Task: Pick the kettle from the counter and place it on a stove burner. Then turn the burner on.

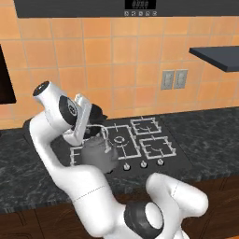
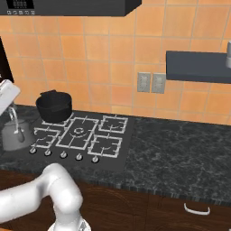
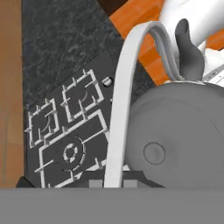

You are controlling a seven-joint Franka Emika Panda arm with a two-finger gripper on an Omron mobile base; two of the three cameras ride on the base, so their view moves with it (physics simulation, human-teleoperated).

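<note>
One kettle (image 2: 13,134), one stove (image 2: 108,149), five knobs (image 2: 63,154)

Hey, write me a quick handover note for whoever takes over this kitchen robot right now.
Pincer: shut on the thin arched handle of the squat grey metal kettle.
Kettle: hanging from the pincer at the left end of the flat black cooktop, near the front left burner; whether it is already resting on the grate cannot be told.
Black two-handled pot: on the back left burner.
Done: kettle picked off the dark marbled stone counter.
Left: set it squarely on a burner, release, then turn that burner's small silver knob.
</note>
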